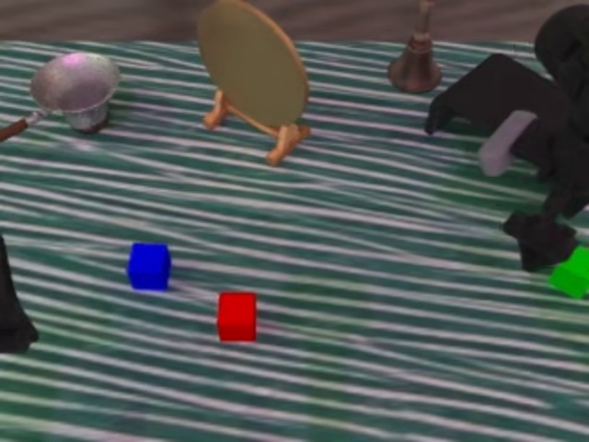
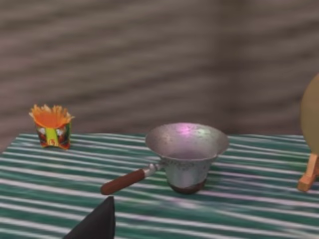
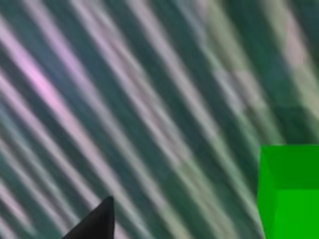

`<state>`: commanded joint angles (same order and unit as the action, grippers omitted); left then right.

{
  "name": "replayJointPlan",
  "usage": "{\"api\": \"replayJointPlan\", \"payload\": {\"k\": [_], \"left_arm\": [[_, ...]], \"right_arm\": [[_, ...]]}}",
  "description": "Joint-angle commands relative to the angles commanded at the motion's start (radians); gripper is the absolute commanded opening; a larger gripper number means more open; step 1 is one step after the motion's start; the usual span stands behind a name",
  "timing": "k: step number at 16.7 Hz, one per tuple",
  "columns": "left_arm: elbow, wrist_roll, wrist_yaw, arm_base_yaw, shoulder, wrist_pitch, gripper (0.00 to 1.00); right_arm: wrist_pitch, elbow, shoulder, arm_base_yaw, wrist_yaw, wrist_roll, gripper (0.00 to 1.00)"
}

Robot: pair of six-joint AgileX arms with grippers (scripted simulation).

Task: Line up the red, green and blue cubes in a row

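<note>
The blue cube (image 1: pixel 148 266) and the red cube (image 1: pixel 236 316) lie left of the table's middle, a short gap apart, the red one nearer the front. At the right edge sits the green cube (image 1: pixel 572 272), which fills a corner of the right wrist view as the green cube (image 3: pixel 289 191). My right gripper (image 1: pixel 541 241) hovers just left of it, open. One dark fingertip (image 3: pixel 102 219) shows over striped cloth, and the cube lies off to the side of it, not between the fingers. My left gripper (image 1: pixel 14 324) is parked at the left edge, open and holding nothing.
Along the back stand a metal saucepan with a brown handle (image 1: pixel 75 85), a round wooden disc on a stand (image 1: pixel 253 69) and a brown bell (image 1: pixel 416 64). A small orange and green container (image 2: pixel 51 127) shows at the far left corner in the left wrist view.
</note>
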<state>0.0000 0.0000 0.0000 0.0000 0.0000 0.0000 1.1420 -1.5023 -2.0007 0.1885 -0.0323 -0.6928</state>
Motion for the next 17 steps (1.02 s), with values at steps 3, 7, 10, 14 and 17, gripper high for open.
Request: {"api": "replayJointPlan", "payload": {"k": [3,7,10,14,17], "left_arm": [[0.0,0.0,0.0,0.0,0.0,0.0,1.0],[0.0,0.0,0.0,0.0,0.0,0.0,1.0],[0.0,0.0,0.0,0.0,0.0,0.0,1.0],[0.0,0.0,0.0,0.0,0.0,0.0,1.0],[0.0,0.0,0.0,0.0,0.0,0.0,1.0]], "right_arm": [[-0.084,0.097,0.062,-0.078,0.024,-0.133,1.0],[-0.113,0.127,0.083,-0.102,0.033,-0.172,1.0],[-0.111,0.124,0.079,-0.098,0.032,-0.171,1.0],[-0.181,0.161,0.049,-0.1,0.033,-0.169,1.0],[-0.301,0.224,-0.005,-0.1,0.034,-0.168,1.0]]}}
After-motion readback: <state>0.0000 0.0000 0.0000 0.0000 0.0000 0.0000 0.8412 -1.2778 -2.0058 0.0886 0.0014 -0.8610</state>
